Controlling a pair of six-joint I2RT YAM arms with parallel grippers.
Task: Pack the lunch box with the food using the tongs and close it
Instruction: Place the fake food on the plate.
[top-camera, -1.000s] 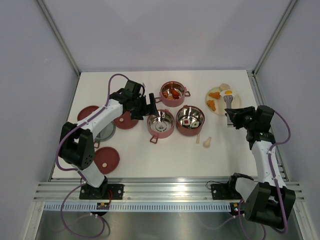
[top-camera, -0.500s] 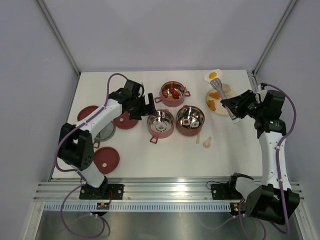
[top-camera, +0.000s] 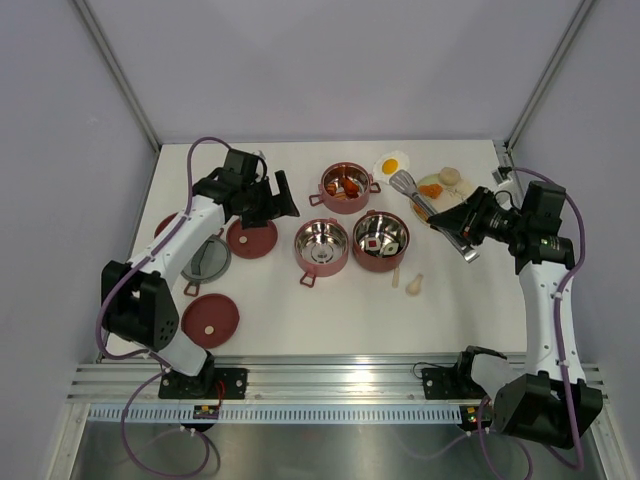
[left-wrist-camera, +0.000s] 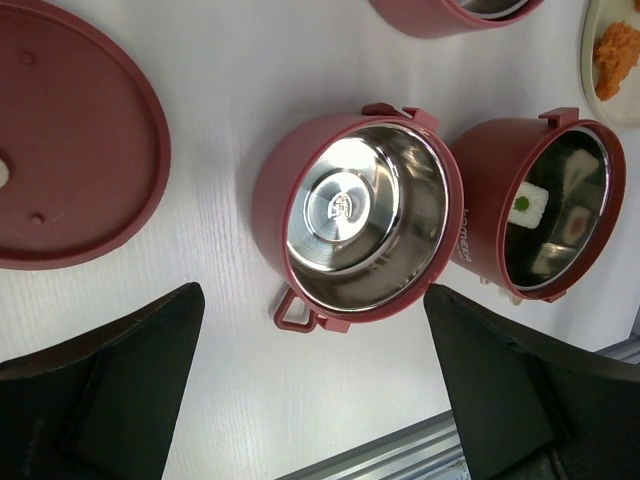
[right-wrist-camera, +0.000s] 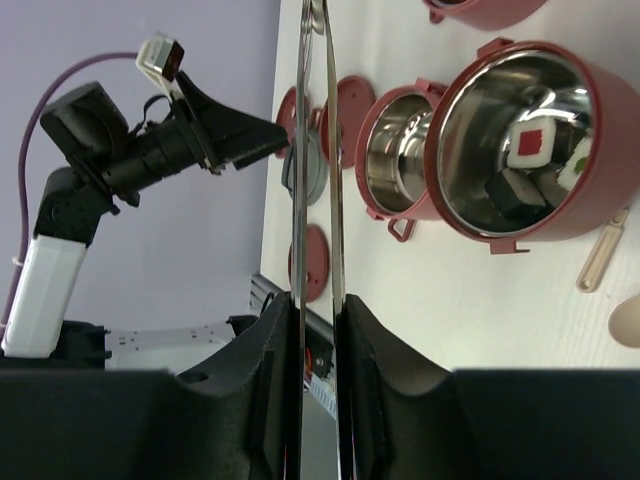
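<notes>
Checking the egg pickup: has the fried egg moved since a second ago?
Yes. The fried egg has left the cream plate and now hangs leftward of it, toward the far bowl, carried at the tips of the tongs in the right gripper.

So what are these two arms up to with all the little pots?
They are packing a lunch box. The right gripper holds the tongs, which carry a fried egg above the table near the plate. Three red bowls sit open: the far bowl and the right bowl already hold food, while the middle bowl is empty. The left gripper hovers open beside the bowls, holding nothing. The lids lie off to the left, so nothing is closed yet.
</notes>
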